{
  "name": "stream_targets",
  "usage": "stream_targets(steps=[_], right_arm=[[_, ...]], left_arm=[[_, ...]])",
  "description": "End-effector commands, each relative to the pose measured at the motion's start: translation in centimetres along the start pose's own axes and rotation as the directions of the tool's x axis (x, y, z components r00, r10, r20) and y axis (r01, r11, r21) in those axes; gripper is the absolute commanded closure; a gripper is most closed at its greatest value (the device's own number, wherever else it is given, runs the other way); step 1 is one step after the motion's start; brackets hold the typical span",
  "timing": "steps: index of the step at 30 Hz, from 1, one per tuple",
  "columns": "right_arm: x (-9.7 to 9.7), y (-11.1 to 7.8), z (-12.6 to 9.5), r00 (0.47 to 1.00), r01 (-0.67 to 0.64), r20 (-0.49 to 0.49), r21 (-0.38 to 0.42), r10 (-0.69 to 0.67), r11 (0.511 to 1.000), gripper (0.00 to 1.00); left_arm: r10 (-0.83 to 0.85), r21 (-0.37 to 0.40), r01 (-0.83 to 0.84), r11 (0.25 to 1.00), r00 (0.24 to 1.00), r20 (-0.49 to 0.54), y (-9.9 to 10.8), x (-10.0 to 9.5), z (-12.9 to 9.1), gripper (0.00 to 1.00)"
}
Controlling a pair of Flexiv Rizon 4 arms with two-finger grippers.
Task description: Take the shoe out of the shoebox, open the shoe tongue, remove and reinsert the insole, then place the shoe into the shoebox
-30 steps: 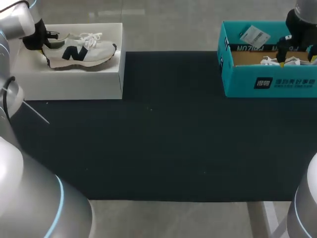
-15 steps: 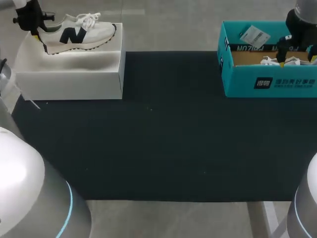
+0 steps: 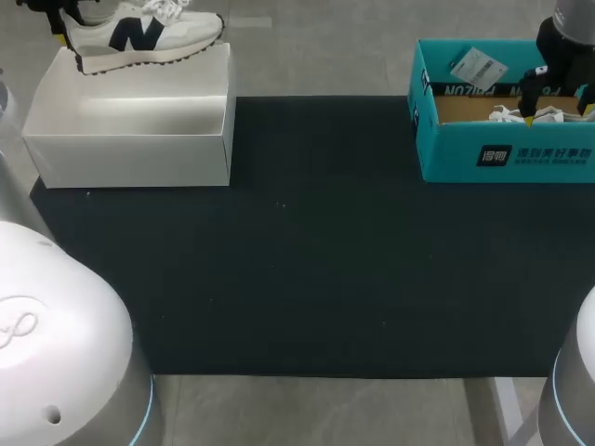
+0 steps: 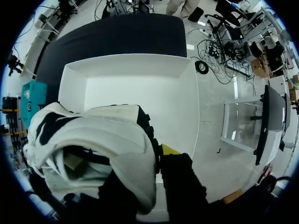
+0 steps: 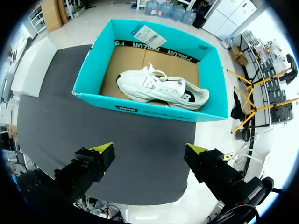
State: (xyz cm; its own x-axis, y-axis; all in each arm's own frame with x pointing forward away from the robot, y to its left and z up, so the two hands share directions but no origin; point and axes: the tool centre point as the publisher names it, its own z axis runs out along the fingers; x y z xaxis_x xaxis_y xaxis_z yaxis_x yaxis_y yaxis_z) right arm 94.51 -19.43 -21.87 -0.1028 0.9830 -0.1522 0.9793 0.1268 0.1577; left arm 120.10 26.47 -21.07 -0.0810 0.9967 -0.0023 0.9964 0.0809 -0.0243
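The left gripper [image 3: 61, 16] is up at the far left corner. It is closed on the heel of the shoe [image 3: 139, 32]. In the left wrist view one yellow fingertip [image 4: 169, 149] presses on the outside of the heel. The other finger is hidden by the shoe.

The shoe is white with a dark mark on its side. It hangs in the air over the far edge of the white box [image 3: 130, 153], and its toe points to the right. In the left wrist view three walls of the white box show below the shoe. The shoe seems to be above the rim and not touching it.

The white box is open on top. It sits at the far left corner of the dark mat [image 3: 307, 269]. Its right wall faces the middle of the mat.

The teal box [image 3: 465, 158] sits at the far right, well apart from the white box. Its right end goes out of the head view. A second shoe [image 5: 161, 88] lies inside it on the brown floor of the box, with all four walls around it. A tag [image 3: 479, 67] hangs on the far wall.

The right gripper [image 5: 149, 149] hangs over the teal box in the head view. Its fingers are spread wide and hold nothing. Neither finger touches the box.

A wide stretch of mat lies between the two boxes. It also runs all the way to the near edge.
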Motion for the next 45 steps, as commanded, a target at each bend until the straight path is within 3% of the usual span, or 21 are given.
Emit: stream_targets(steps=[1, 14, 22, 45], right_arm=[[0.0, -0.1, 0.0, 1.000, -0.001, 0.001, -0.001, 0.001, 1.000, 0.00], [0.0, -0.1, 0.0, 1.000, -0.001, 0.001, -0.001, 0.001, 1.000, 0.00], [0.0, -0.1, 0.0, 1.000, -0.001, 0.001, -0.001, 0.001, 1.000, 0.00], [0.0, -0.1, 0.0, 1.000, -0.001, 0.001, -0.001, 0.001, 1.000, 0.00]], left_arm=[[-0.010, -0.245, 0.006, 0.970, 1.000, -0.016, -6.3, -1.8, -4.4, 1.00], [0.014, -0.371, -0.021, 0.928, 1.000, -0.022, -15.2, -5.6, -5.2, 1.00], [0.016, -0.461, -0.011, 0.888, 1.000, 0.005, -19.7, -7.2, -4.9, 1.00], [0.040, -0.561, -0.050, 0.826, 0.999, -0.030, -27.6, -10.5, -3.4, 1.00]])
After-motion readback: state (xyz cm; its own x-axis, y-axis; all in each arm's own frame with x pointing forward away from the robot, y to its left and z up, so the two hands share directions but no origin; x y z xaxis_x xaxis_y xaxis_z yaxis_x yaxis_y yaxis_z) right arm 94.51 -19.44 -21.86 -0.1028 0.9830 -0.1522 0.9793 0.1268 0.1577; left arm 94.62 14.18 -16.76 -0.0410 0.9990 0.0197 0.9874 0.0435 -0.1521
